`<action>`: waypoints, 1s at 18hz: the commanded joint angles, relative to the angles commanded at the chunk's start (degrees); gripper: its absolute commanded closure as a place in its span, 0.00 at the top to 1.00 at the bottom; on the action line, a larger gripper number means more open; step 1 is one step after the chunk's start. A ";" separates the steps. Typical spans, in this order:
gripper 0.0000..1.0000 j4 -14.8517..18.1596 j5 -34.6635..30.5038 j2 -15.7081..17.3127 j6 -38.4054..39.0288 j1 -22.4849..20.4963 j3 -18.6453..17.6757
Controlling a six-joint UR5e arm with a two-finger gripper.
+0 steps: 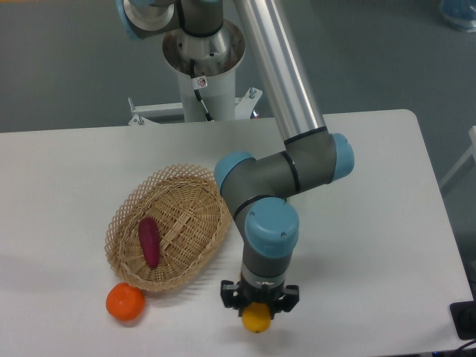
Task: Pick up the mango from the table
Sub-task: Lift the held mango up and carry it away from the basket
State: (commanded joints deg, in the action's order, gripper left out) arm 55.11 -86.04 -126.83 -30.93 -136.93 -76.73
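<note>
my gripper (258, 306) is at the near edge of the table (372, 223), right over the mango (256, 319), whose yellow end pokes out below my fingers. they bracket the fruit, but i cannot tell whether they have clamped or whether it has left the surface. so the reach looks done, while a firm grip and the lift may or may not be, well clear of the basket (123, 227), purple vegetable (149, 241) and orange (125, 302).

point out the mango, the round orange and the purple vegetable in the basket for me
mango (256, 320), fixed camera, on its yellow lower end below the gripper.
orange (125, 302), fixed camera, on its middle.
purple vegetable (149, 241), fixed camera, on its middle.
</note>
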 joint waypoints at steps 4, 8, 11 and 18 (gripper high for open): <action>0.48 0.09 -1.31 1.50 -4.48 -3.07 0.00; 0.45 0.17 -2.72 2.64 -10.64 -6.85 -0.09; 0.42 2.19 -3.07 3.43 -13.62 -8.97 -0.09; 0.43 3.16 -5.18 4.49 -22.50 -11.08 -0.09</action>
State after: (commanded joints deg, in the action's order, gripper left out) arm 58.27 -91.23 -122.35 -53.42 -148.01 -76.82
